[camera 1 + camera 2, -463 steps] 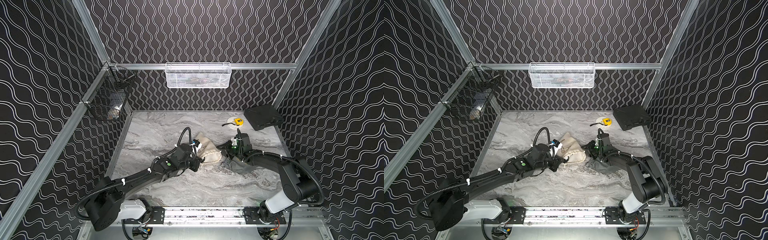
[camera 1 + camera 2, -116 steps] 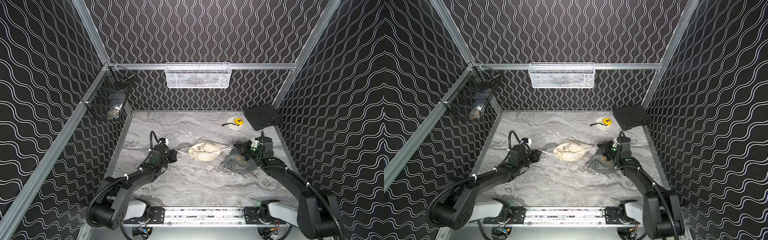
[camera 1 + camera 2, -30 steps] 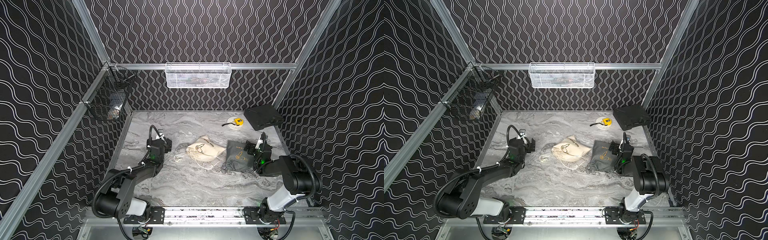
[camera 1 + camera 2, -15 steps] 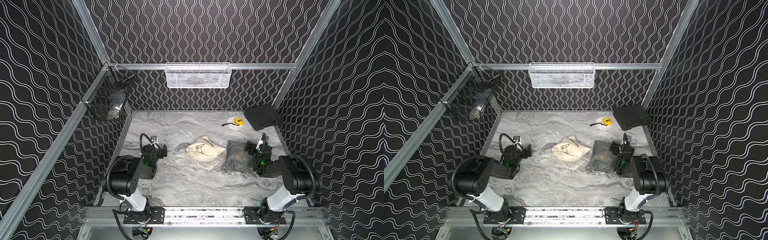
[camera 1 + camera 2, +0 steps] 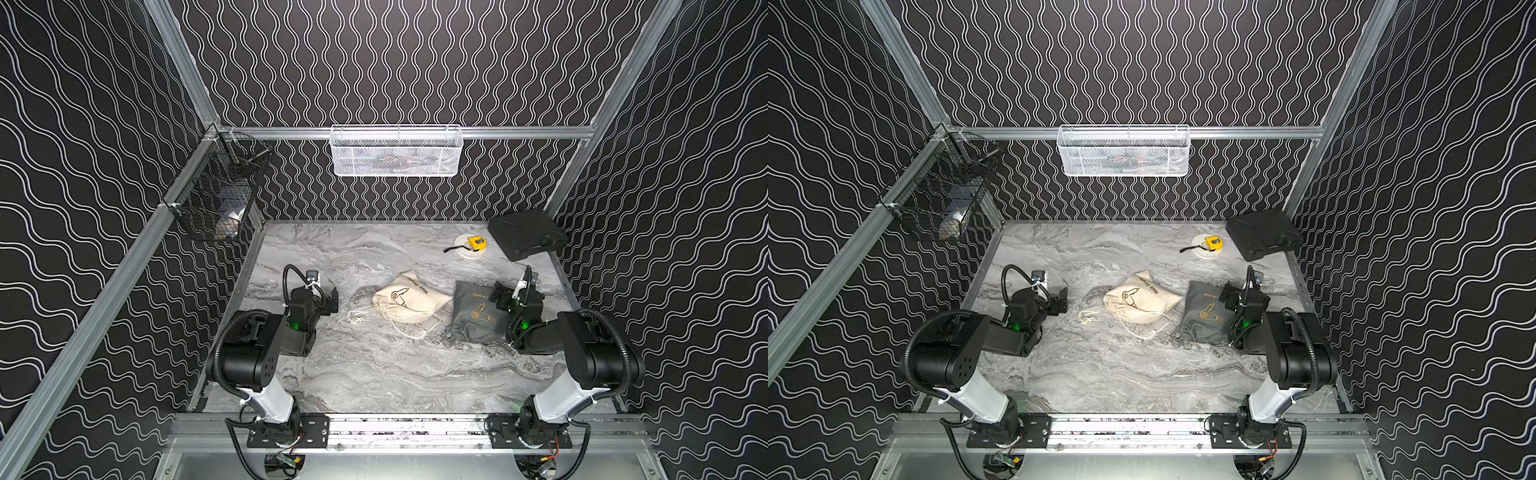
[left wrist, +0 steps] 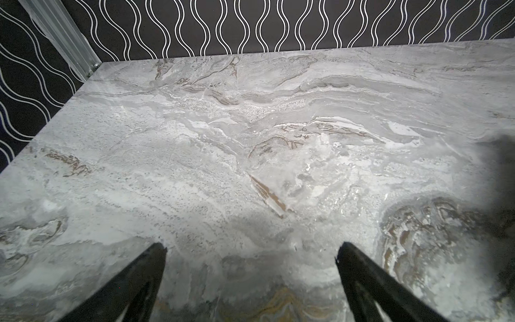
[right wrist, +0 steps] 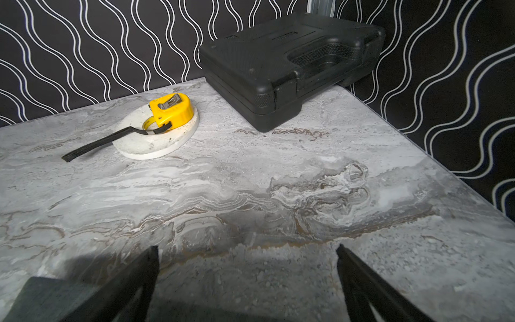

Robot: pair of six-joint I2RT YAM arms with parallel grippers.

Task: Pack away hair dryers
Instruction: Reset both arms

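Left pincer and right pincer stand wide apart, empty, over the grey marbled worktop. The hair dryers are hidden from view. A beige cloth drawstring bag and a dark grey cloth bag lie between the pincers.

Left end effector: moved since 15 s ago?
Yes. The left end effector has retreated from the beige bag toward the table's left edge, farther from the yellow tape measure, which has not moved.
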